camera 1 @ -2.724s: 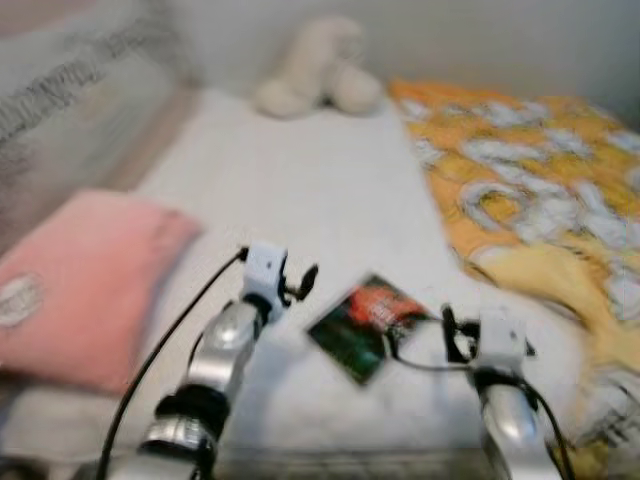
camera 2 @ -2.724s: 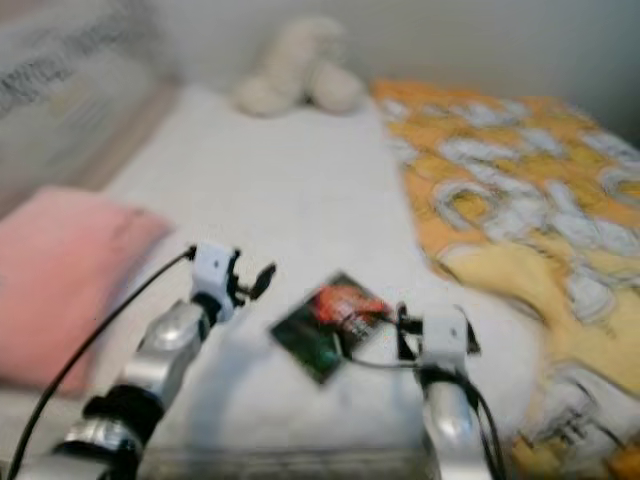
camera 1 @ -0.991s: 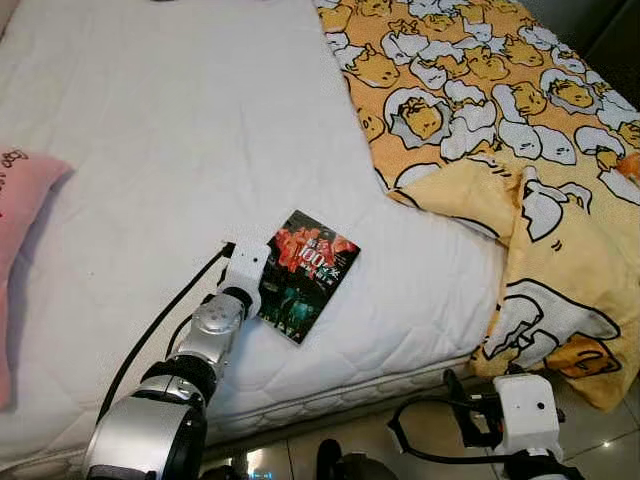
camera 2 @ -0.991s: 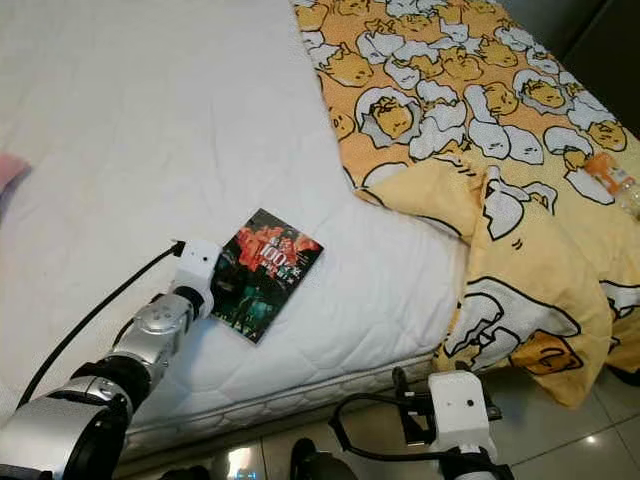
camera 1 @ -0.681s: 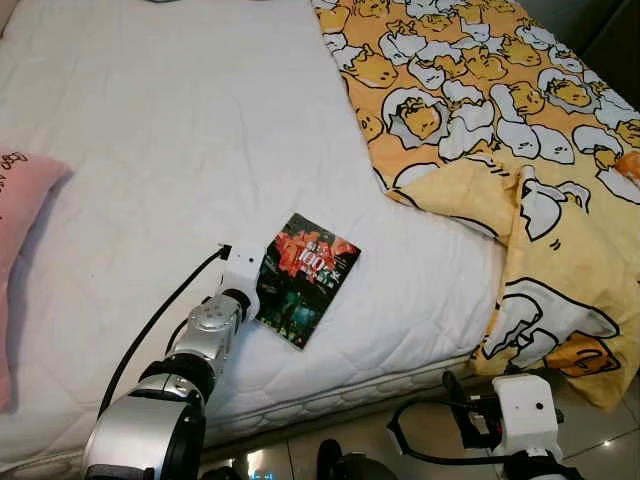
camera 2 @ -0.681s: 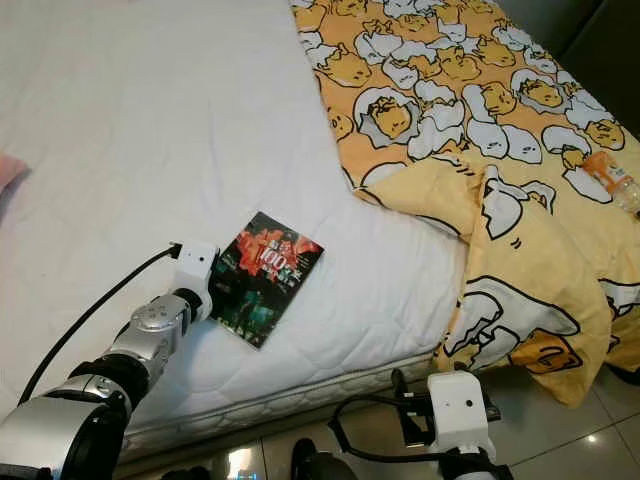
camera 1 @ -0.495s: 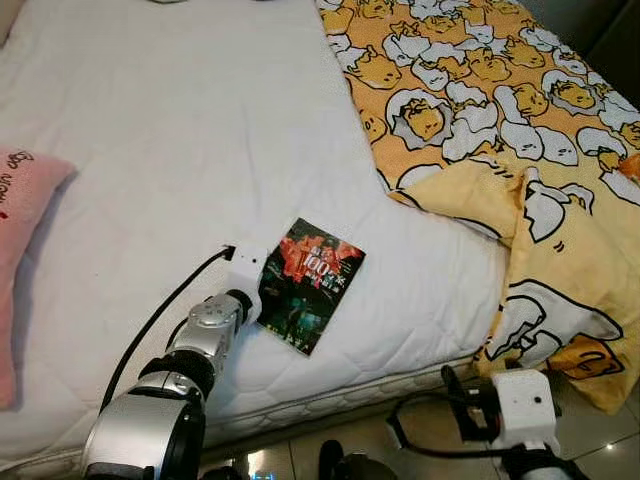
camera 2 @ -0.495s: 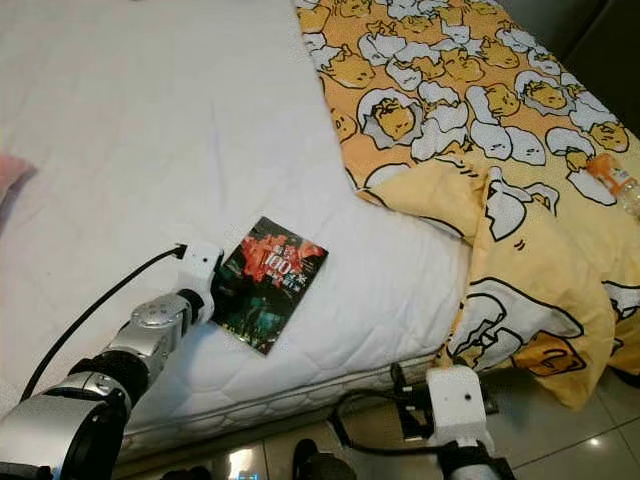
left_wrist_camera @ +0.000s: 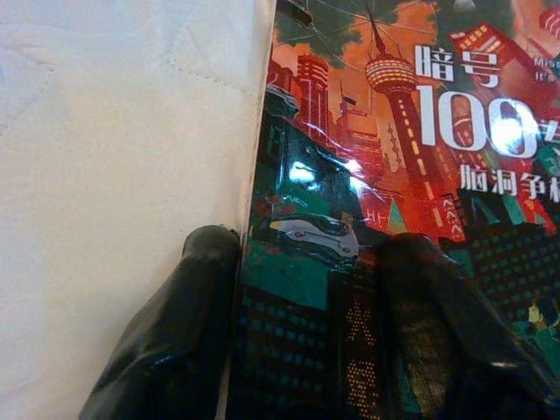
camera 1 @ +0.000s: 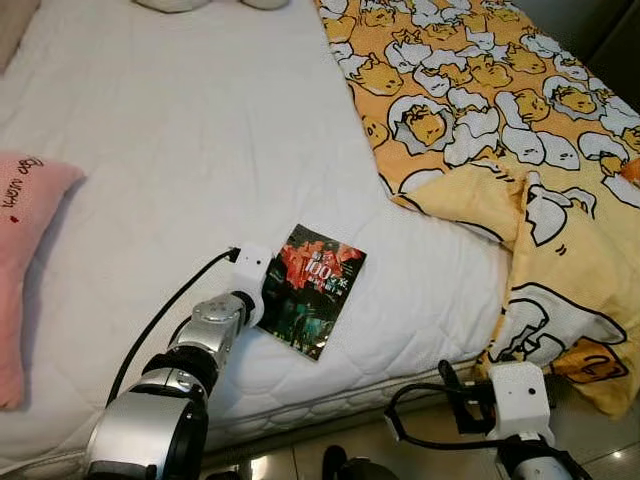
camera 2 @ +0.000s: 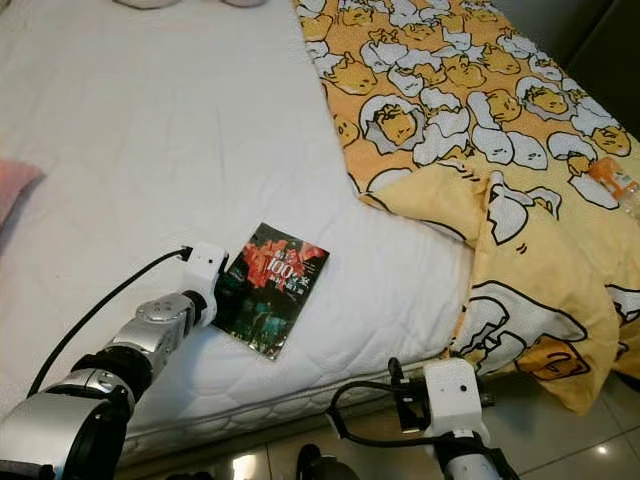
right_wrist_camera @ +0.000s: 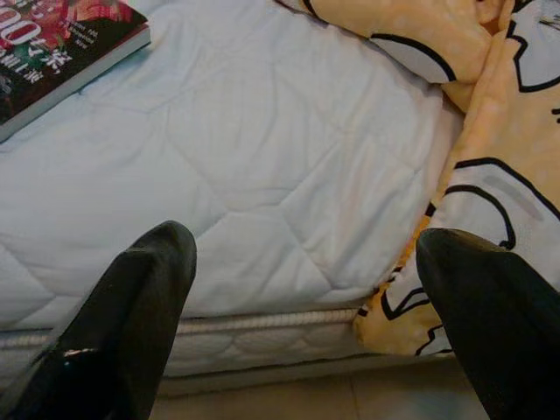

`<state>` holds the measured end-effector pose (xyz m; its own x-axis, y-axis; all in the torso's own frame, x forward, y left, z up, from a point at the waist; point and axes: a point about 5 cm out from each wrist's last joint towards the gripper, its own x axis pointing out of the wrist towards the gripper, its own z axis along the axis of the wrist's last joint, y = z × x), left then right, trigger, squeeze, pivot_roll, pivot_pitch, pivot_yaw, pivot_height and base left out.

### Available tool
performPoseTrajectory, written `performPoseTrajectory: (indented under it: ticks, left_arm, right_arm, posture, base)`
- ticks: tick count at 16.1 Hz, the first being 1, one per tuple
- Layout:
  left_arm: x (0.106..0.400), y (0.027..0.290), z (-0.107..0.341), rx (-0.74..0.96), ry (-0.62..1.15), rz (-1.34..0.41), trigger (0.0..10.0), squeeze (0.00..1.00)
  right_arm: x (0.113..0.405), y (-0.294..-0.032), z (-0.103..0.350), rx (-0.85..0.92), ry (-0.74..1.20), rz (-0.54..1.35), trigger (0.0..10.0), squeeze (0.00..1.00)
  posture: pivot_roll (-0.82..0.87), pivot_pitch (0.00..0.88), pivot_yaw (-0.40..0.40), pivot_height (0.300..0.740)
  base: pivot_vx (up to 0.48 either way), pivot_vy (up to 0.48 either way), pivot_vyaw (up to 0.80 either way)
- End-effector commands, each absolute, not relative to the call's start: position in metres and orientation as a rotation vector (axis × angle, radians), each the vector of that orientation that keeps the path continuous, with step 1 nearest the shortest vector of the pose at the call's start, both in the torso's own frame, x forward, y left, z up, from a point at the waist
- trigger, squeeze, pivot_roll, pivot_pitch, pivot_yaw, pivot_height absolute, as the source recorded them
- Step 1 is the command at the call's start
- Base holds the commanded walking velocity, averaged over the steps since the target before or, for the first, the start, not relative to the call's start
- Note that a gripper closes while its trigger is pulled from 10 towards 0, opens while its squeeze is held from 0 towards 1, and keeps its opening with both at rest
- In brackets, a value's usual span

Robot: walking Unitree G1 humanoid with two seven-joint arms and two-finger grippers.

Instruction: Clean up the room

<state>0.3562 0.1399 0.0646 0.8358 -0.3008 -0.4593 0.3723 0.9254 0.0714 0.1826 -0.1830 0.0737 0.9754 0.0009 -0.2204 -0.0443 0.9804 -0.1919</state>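
A book (camera 1: pixel 312 290) with a dark red-and-green cover lies flat on the white mattress (camera 1: pixel 180 130), near its front edge. My left gripper (camera 1: pixel 268 298) reaches in at the book's left edge. In the left wrist view, one finger (left_wrist_camera: pixel 179 332) rests on the mattress right beside that edge and the other finger (left_wrist_camera: pixel 437 332) lies on the cover (left_wrist_camera: pixel 385 131), so the two stand apart. My right gripper (right_wrist_camera: pixel 306 306) hangs open, low in front of the mattress's front side (right_wrist_camera: pixel 262 201), holding nothing; the book's corner (right_wrist_camera: pixel 61 44) sits off to one side of it.
A yellow duvet (camera 1: pixel 500 120) with a cartoon print covers the bed's right part and drapes over the front corner (camera 1: pixel 560 330). A pink pillow (camera 1: pixel 25 260) lies at the left. A plush toy (camera 1: pixel 170 4) sits at the head. A bottle (camera 2: pixel 612 180) rests on the duvet. Tiled floor (camera 2: pixel 560 440) lies below.
Since the blurred frame, the left gripper has come down to the book's edge and the right arm has dropped in front of the mattress. Over the last second the camera tilted slightly and the right gripper rose a little.
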Motion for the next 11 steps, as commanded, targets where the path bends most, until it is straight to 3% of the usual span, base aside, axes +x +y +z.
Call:
performPoseTrajectory:
  ticks: [1,11]
  left_arm:
    - [0.319,0.135,0.014,0.173,0.697,-0.391,0.0,0.00]
    - [0.315,0.125,0.013,-0.136,0.645,-0.379,0.0,0.00]
  right_arm:
    - [0.180,-0.189,0.069,-0.200,0.240,-0.010,10.0,0.00]
    - [0.199,-0.181,0.064,-0.174,0.200,-0.025,10.0,0.00]
  posture:
    - [-0.12,0.237,-0.096,0.740]
    - [-0.06,0.172,-0.047,0.740]
  base:
    - [0.000,0.000,0.00]
    - [0.000,0.000,0.00]
